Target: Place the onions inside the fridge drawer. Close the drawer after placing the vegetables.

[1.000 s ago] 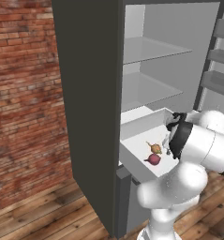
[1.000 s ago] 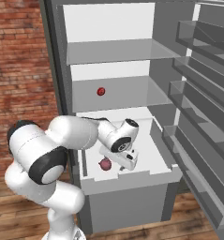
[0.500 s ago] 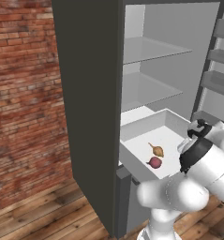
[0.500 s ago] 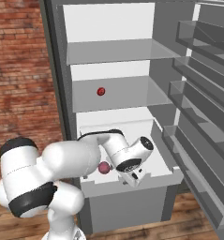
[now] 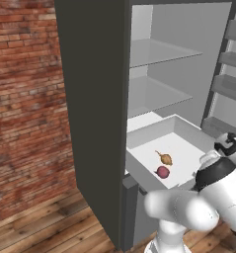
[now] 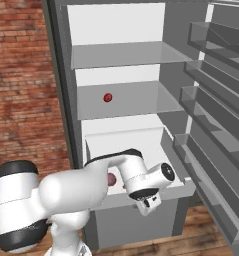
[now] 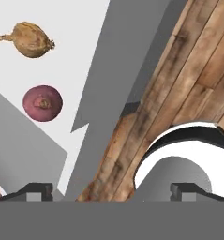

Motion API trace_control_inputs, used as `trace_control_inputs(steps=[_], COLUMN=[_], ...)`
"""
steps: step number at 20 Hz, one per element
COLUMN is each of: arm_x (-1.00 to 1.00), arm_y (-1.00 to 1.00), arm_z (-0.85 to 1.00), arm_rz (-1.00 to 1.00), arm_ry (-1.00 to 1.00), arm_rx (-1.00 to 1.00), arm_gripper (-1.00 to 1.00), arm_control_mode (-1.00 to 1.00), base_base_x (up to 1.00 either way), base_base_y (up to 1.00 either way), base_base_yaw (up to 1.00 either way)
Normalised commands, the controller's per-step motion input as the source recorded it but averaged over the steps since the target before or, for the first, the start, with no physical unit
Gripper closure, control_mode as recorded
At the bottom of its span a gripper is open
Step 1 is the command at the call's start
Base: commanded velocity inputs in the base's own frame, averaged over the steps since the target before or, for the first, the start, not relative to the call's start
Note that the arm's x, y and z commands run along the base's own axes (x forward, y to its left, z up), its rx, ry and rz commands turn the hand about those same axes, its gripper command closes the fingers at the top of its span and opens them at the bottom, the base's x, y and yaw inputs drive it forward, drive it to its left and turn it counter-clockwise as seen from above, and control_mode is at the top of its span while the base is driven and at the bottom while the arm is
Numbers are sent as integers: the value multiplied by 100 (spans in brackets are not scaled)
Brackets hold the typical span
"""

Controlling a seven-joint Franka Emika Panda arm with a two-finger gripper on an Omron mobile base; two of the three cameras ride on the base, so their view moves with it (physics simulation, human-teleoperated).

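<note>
Fridge standing open, fridge drawer pulled out and sitting well forward of the shelves. Two bulbs are lying on its white floor: a golden-brown onion with a pointed stem, and just beside it, apart, a purplish-red onion. In the hand view both are showing at upper left, brown onion above the red one, with the drawer's grey wall and the wood floor to the right.

Claw is hanging outside the drawer front, above the floor; tips spread wide, nothing between them.

A small red ball is sitting on a shelf above; no part of this job.

Judgement: placing looks done, since the onions are resting in the drawer. What is remaining is pushing the drawer shut, not yet begun.
</note>
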Motion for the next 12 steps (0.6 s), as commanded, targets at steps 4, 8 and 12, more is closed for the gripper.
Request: trace_control_inputs(steps=[4,8,12], arm_x=[-46,-3,9], arm_y=[-38,-21,-24], arm_z=[-25,-68,-59], arm_rz=[-21,-20,-15], arm_ry=[0,3,0], arm_rx=[12,8,7], arm_gripper=[-100,-100,-100], arm_control_mode=[-100,-100,-100], base_base_x=[0,0,0], base_base_y=[0,0,0], base_base_yaw=[0,0,0])
